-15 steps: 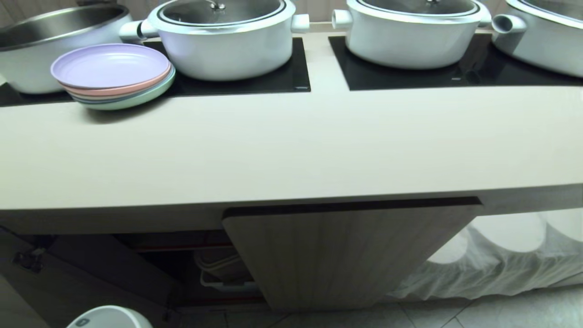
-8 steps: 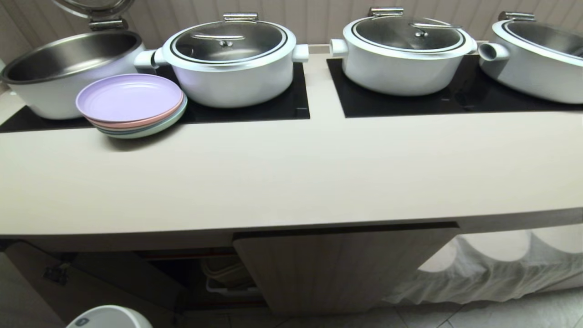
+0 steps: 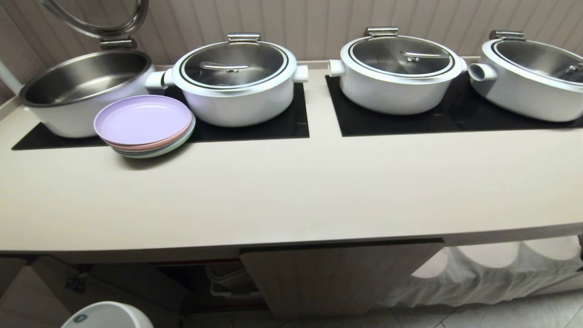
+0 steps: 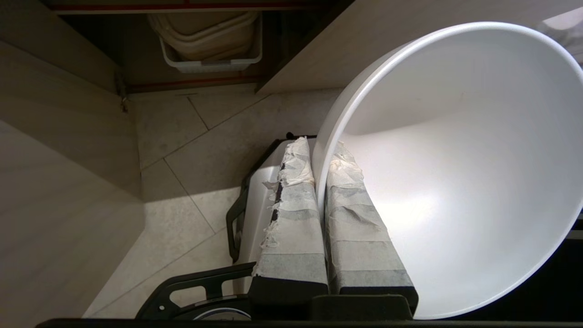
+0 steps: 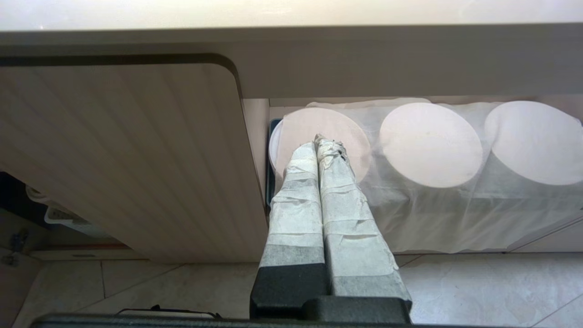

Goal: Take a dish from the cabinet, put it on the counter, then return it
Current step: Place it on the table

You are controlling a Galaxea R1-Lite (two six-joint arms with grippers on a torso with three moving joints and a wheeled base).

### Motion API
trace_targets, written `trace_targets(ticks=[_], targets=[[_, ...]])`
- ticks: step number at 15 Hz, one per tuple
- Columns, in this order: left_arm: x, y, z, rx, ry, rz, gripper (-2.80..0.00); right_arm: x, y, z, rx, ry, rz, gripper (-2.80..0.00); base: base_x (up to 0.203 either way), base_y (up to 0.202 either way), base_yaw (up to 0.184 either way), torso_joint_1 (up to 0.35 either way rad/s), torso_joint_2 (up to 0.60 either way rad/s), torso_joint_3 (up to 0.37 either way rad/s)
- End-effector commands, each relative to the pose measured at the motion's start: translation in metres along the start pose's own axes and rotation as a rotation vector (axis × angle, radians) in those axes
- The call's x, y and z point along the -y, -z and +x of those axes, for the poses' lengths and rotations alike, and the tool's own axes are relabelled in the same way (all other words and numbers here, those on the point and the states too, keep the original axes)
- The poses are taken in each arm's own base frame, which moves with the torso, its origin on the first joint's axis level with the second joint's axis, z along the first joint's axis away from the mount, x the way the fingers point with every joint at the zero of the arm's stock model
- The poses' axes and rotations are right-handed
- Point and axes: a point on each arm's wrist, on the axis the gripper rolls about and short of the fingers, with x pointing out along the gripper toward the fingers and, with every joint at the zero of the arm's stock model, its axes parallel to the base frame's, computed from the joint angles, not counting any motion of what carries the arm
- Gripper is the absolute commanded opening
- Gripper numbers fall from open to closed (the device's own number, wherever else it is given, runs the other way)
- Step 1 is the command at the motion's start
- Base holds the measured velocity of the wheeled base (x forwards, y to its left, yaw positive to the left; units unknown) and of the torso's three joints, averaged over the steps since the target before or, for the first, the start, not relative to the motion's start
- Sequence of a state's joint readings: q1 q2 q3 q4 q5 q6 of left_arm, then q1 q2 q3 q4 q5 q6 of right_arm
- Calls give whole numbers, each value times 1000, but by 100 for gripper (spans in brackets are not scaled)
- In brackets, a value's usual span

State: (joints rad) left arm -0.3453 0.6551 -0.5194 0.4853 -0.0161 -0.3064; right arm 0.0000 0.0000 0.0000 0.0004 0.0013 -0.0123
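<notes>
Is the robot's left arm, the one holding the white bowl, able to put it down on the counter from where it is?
Probably yes. The left gripper pinches the bowl by its rim, below the counter, whose bare front stretch leaves room once the arm lifts.

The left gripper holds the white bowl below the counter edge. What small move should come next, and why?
Probably lift the bowl higher and forward over the counter. The left gripper has its jaws shut on the bowl's rim, one finger inside and one outside, and in the head view the bowl sits below the counter's front edge, in front of the open cabinet.
</notes>
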Motion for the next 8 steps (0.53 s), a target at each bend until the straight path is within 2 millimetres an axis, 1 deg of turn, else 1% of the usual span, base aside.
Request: trace_targets(ticks=[1,8], targets=[[0,0,0,-3,-2,-2,-280,0,0,0,0,0,0,-280,0,0,0,165,-345,-180],[0,0,0,-1,-1,-2,-280,0,0,0,0,-2,0,-280,0,0,0,156,-326,-168]])
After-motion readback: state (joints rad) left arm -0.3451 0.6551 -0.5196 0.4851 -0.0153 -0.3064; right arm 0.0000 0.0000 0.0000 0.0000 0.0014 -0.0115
